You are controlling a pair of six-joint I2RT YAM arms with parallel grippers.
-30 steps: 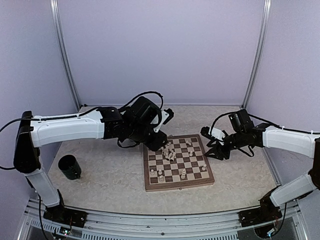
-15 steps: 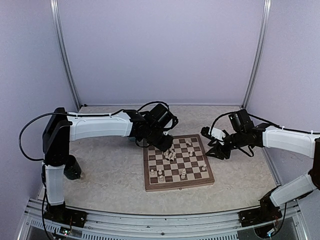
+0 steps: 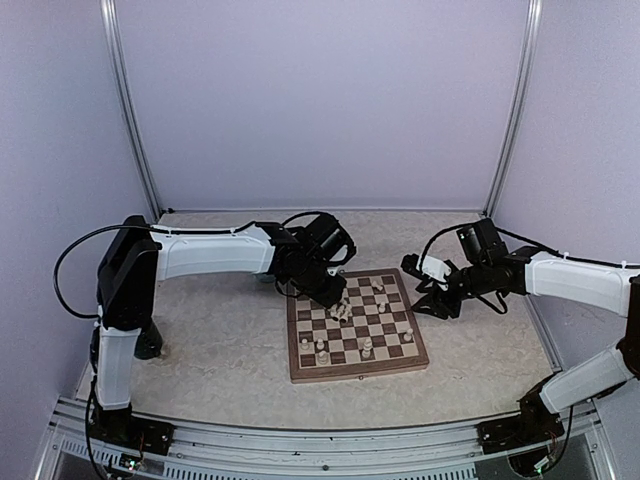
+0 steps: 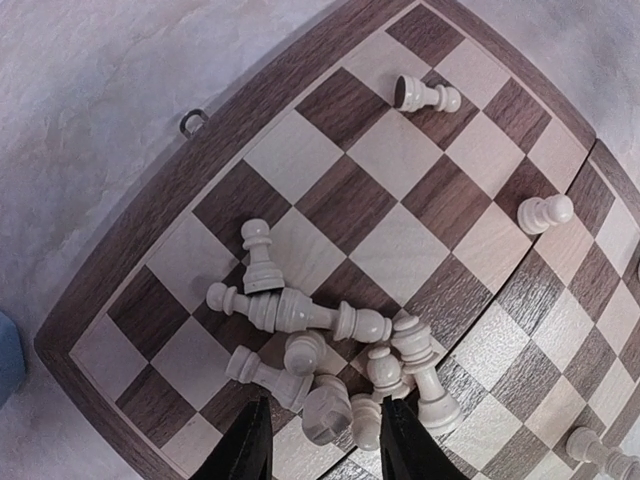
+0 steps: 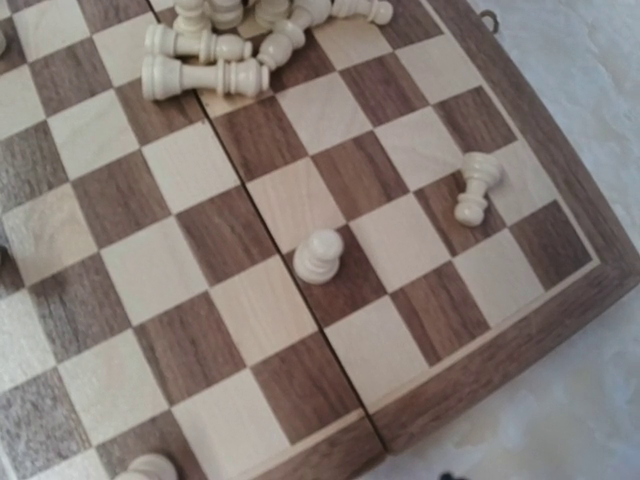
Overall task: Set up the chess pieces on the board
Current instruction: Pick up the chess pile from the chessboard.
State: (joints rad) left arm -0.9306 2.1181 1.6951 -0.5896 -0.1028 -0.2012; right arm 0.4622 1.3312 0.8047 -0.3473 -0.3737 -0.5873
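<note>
Left end effector point(image 4: 322, 442): its two fingers are standing apart and gripping nothing. They are straddling the near fringe of a heap of chess pieces point(image 4: 300, 312), with one toppled piece lying in the gap between them. Whether the fingers are touching that piece cannot be told.

Right end effector point(image 3: 425, 288): it is hanging just off the board's right edge. Its fingers are showing spread in the top view and are carrying nothing.

The heap is lying on the far left part of the board point(image 3: 355, 374). Most of its pieces are lying on their sides, crossing and touching one another; one pawn point(image 4: 260, 262) is standing upright at the heap's edge. One more piece is lying toppled on a square well apart from the heap. In the right wrist view a single pawn point(image 5: 318, 255) is standing on a dark square beside the board's centre seam, and another point(image 5: 472, 188) is lying tilted near the rim. A few pieces are also standing in the rows nearest the arm bases.

The board is sitting flat on the table point(image 3: 220, 340), a pale, marbled surface. Plain lavender walls with metal corner posts are enclosing the table on three sides.
</note>
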